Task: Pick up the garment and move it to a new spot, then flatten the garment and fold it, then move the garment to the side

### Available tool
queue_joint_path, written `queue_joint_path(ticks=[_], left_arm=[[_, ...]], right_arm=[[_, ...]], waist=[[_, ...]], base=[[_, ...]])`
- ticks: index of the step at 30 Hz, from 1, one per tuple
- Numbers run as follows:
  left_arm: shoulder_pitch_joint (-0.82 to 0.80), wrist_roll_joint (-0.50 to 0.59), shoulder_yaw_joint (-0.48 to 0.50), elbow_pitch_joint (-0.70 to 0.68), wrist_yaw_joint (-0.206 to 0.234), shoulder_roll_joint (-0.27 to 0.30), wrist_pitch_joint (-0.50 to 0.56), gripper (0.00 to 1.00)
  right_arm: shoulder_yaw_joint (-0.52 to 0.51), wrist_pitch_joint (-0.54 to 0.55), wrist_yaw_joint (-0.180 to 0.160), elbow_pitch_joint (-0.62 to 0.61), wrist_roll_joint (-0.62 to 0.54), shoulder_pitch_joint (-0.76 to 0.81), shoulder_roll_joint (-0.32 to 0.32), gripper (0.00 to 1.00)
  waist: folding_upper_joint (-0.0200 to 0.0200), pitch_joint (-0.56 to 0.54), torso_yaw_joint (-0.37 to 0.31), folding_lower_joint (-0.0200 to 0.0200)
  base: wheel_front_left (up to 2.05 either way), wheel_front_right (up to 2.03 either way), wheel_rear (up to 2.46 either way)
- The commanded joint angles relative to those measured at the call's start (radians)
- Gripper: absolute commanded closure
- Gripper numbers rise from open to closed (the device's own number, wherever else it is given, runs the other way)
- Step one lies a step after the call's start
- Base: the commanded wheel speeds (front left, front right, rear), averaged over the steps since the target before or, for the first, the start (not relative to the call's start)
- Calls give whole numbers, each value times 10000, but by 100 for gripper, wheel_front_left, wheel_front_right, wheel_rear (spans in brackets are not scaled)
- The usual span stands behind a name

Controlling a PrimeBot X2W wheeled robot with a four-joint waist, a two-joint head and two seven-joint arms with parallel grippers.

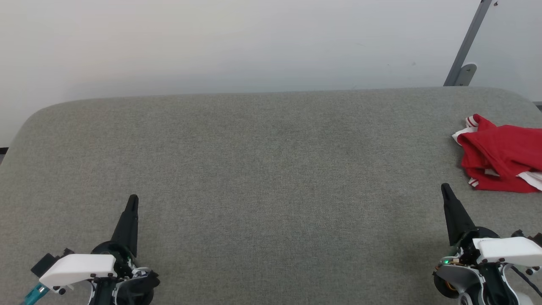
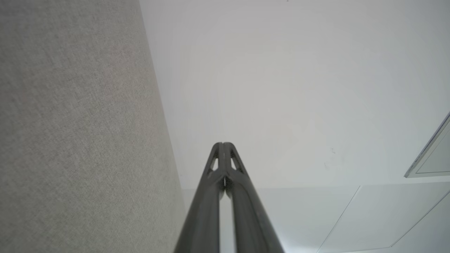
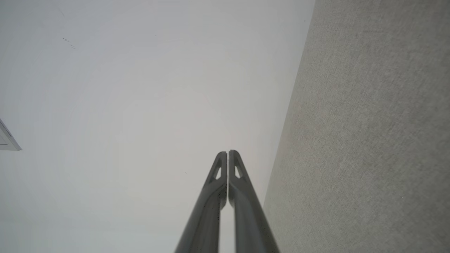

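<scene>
The garment [image 1: 504,154], a bright red T-shirt with white and striped trim, lies crumpled at the far right of the grey padded table [image 1: 262,169], partly cut off by the head view's right edge. My right gripper [image 1: 445,188] hovers near the table's front right, shut and holding nothing, its tip a short way left of and below the garment. At the front left my left gripper [image 1: 133,199] is shut and holds nothing, far from the garment. Both wrist views show closed fingers, left gripper [image 2: 223,144] and right gripper [image 3: 227,153], pointing at the pale wall.
A pale wall [image 1: 237,42] rises behind the table's rounded far edge. A grey metal post with a bracket [image 1: 463,63] leans at the back right. Grey fabric [image 2: 77,133] runs beside the left fingers and grey fabric [image 3: 369,140] beside the right fingers.
</scene>
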Motion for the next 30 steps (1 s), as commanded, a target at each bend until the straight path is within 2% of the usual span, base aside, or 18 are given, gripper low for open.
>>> queue_joint_path(ticks=[1,30], left_arm=[[-125,43,34,-2,-57,-10,53,100],[-126,53,43,-2,-57,-14,51,100]], right_arm=[[-6,16,0,21,41,-40,10,100],[-2,16,0,21,42,-40,10,100]], waist=[[-1,0,0,0],[-1,0,0,0]], base=[[0,0,0],[0,0,0]])
